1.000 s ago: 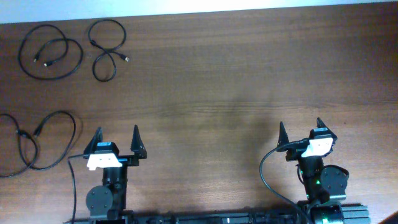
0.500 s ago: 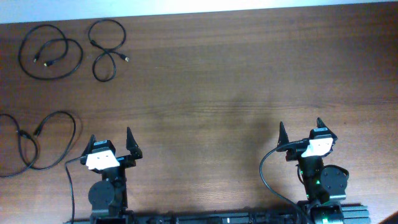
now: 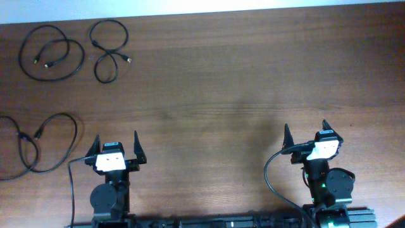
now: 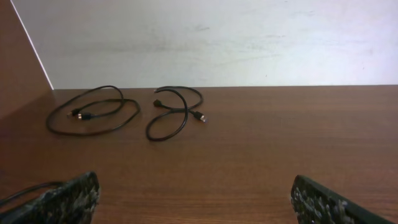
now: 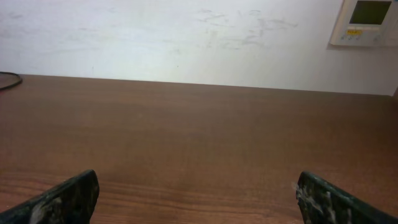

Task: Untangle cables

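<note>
Three thin black cables lie apart as loose loops on the left of the brown table. One cable [image 3: 83, 57] is a wide loop at the far left corner, also seen in the left wrist view [image 4: 93, 113]. A second cable [image 3: 107, 56] forms a figure-eight just right of it [image 4: 177, 111]. The third cable [image 3: 37, 134] lies at the left edge, nearer the front. My left gripper [image 3: 116, 140] [image 4: 199, 199] is open and empty near the front edge, right of the third cable. My right gripper [image 3: 305, 130] [image 5: 198, 199] stands open and empty at the front right, far from all cables.
A pale wall runs along the table's far edge, with a small white panel [image 5: 367, 22] mounted on it at the right. The bare wooden tabletop [image 3: 240, 82] stretches between the arms and the wall. A sliver of dark cord [image 5: 7, 78] shows at the right wrist view's left edge.
My left gripper has twisted a little to the left and come back nearly straight, ending slightly lower in the overhead view. The right arm and the cables have stayed still.
</note>
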